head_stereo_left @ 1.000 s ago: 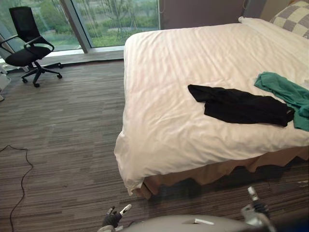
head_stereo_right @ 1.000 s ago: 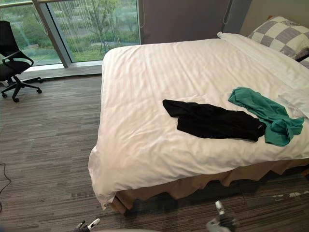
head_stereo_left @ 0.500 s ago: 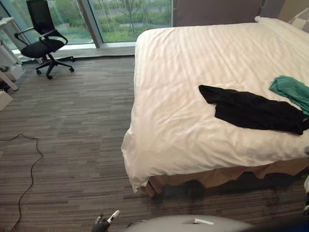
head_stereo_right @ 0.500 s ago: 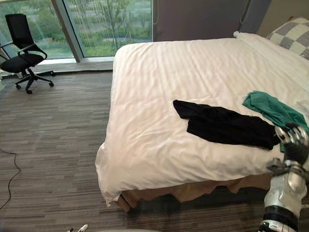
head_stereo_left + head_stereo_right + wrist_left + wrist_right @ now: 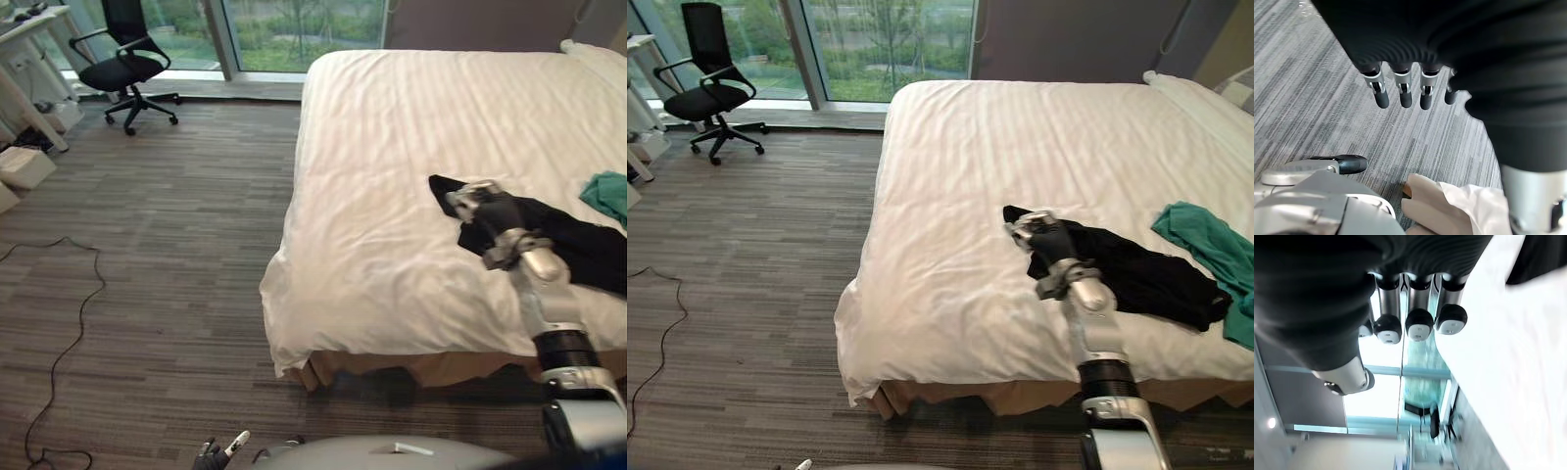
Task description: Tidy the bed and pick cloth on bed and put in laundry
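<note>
A long black cloth lies spread on the white bed, and a green cloth lies crumpled just past it. My right hand reaches over the bed's near edge and hovers at the black cloth's left end. Its fingers are curled with nothing between them, and the black cloth lies beside them on the sheet. My left hand hangs low over the carpet, away from the bed, with straight fingers and nothing in it.
A black office chair stands by the tall window at the far left. A white desk and white boxes sit along the left wall. Striped carpet runs wide between them and the bed's left side.
The camera has turned left, shifting the whole picture. My right arm has risen from below the bed's edge to above the black cloth's left end, and its fingers have curled shut.
</note>
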